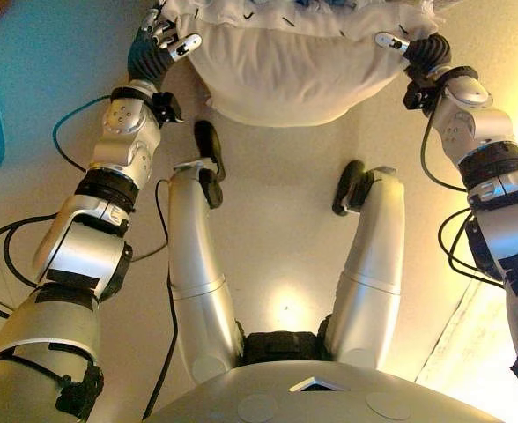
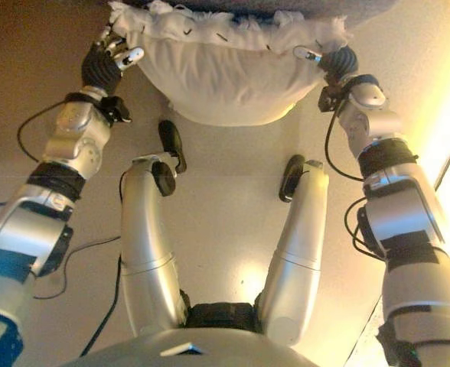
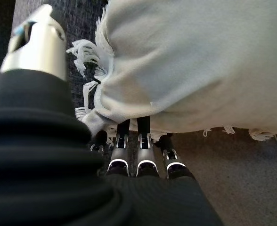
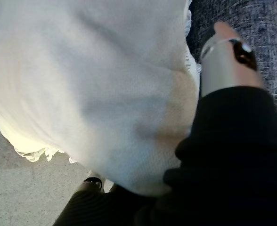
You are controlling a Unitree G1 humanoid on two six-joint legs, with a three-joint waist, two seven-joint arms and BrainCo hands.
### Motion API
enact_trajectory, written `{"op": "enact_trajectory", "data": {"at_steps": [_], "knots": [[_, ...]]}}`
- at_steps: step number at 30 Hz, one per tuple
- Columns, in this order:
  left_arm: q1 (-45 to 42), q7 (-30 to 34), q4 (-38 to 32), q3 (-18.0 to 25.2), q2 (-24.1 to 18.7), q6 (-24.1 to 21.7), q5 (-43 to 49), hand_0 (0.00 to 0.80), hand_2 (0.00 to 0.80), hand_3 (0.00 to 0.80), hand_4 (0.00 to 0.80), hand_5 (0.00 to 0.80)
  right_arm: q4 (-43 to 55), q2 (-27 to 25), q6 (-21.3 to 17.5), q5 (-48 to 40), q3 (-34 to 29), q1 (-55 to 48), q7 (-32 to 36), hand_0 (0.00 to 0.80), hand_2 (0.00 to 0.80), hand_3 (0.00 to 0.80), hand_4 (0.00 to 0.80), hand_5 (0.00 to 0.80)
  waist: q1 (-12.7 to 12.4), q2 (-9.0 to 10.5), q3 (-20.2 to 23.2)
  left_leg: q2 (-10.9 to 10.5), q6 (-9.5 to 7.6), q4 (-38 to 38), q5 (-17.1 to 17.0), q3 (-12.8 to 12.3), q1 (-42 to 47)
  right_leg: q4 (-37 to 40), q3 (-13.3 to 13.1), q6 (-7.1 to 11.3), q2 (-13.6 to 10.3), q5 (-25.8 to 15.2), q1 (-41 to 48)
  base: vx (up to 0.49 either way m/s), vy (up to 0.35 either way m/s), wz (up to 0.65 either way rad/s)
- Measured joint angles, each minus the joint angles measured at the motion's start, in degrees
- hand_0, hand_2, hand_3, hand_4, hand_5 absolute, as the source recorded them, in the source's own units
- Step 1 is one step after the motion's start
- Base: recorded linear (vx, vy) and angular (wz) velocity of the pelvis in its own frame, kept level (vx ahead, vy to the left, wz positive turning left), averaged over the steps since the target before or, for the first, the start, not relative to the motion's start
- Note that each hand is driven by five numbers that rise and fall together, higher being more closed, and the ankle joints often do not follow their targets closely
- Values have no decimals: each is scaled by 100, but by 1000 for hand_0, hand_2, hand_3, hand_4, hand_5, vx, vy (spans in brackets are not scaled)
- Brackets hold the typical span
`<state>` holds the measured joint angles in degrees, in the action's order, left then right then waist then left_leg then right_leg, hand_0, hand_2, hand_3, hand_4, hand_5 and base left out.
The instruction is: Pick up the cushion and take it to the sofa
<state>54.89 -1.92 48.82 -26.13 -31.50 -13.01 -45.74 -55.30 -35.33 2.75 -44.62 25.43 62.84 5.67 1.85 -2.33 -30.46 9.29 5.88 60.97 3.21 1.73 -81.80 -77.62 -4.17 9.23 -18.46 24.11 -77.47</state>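
Cushion point(image 1: 285, 66): white, soft, fringed along its edges, held up between both hands above the pale floor point(image 1: 285, 264), its upper edge meeting the dark grey sofa point(image 2: 286, 8) at the top of the head views.
Left hand point(image 1: 162, 40): pressed against the cushion's left end, fingers point(image 3: 143, 141) reaching straight up under the fabric so the cloth drapes over their tips, thumb point(image 3: 37, 42) standing apart beside the fringe point(image 3: 84, 52); straight rather than curled, as far as visible.
Right hand point(image 1: 409, 46): set against the cushion's right end, thumb point(image 4: 225, 59) lying along the cloth near the sofa's dark weave; fingers buried beneath the cushion, so cannot tell whether spread or curled.
Position of cushion: between the two hands, touching both, bulging downward in the middle, clear of the floor.
Sofa: dark blue-grey textured fabric, just behind the cushion in both wrist views.
Writing: no print or label legible on cushion or sofa.
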Motion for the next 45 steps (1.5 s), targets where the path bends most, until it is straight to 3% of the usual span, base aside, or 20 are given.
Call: {"op": "enact_trajectory", "data": {"at_steps": [9, 10, 11, 12, 13, 29, 34, 41, 45], "knots": [[259, -81, 172, -191, 5, 161, 0, 0, 0, 0, 0, 0, -120, 14, -18, 0, 0, 49, 64, 0, 0, 0, 0, 0, 14, 1, 0, 11, -5, 11, -3, -7, 0, 8, 1, 0, -24, -1, 9, 0, 0, 0], [260, -61, 172, -191, 5, 174, 0, 0, 0, 0, 0, 0, -120, 17, -18, 1, 0, 49, 83, 72, 72, 72, 72, 72, 17, 1, 0, 12, -5, 8, -3, -6, 0, 10, 2, 0, -23, -1, 9, 0, 0, 0], [261, -38, 172, -190, 7, 188, -1, 160, 160, 160, 160, 160, -120, 21, -20, 3, 0, 49, 90, 436, 436, 436, 436, 436, 17, 1, 0, 13, -5, 9, -2, -6, 0, 11, 2, 0, -23, -1, 9, 0, 0, 0], [262, -18, 172, -191, 10, 195, -3, 433, 433, 433, 433, 433, -120, 30, -23, 4, 0, 49, 91, 646, 646, 646, 646, 646, 17, 1, 0, 14, -5, 5, -2, -8, 0, 17, 2, 0, -23, -1, 10, 0, 0, 0], [262, -3, 172, -190, 12, 198, -5, 800, 800, 800, 800, 800, -123, 37, -23, 4, 0, 49, 91, 800, 800, 800, 800, 800, 17, 1, 0, 15, -4, 4, -1, -8, 0, 20, 3, 1, -23, -1, 10, 0, 0, 0], [255, 196, 232, -187, 135, 225, -251, 800, 800, 800, 800, 800, -314, 80, -40, 16, 0, 25, 101, 800, 800, 800, 800, 800, 14, 1, 0, -7, -18, 68, -1, -21, -1, -60, 13, 5, -102, -3, 11, -2, 2, 0], [250, 206, 232, -174, 182, 180, -381, 800, 800, 800, 800, 800, -366, 112, -298, 15, -2, -11, 69, 800, 800, 800, 800, 800, 10, 1, 0, 12, -21, 13, -5, -24, 24, 5, 55, 8, -99, -6, 62, 0, 0, 0], [-53, 204, 213, 15, 377, -120, -336, 800, 800, 800, 800, 800, -270, 208, -636, 15, -27, -415, -155, 800, 800, 800, 800, 800, 26, 4, -5, 71, -35, -406, -17, -87, 807, 485, 267, 21, -95, -24, 929, 20, 12, 0], [-421, 202, 26, 302, 429, -273, -330, 800, 800, 800, 800, 800, 496, 270, -704, 17, -205, -988, -393, 800, 800, 800, 800, 800, 30, 21, -5, 170, -47, -850, -62, -184, 1368, 978, 444, 6, -82, -95, 1536, 96, 13, -1]]}}
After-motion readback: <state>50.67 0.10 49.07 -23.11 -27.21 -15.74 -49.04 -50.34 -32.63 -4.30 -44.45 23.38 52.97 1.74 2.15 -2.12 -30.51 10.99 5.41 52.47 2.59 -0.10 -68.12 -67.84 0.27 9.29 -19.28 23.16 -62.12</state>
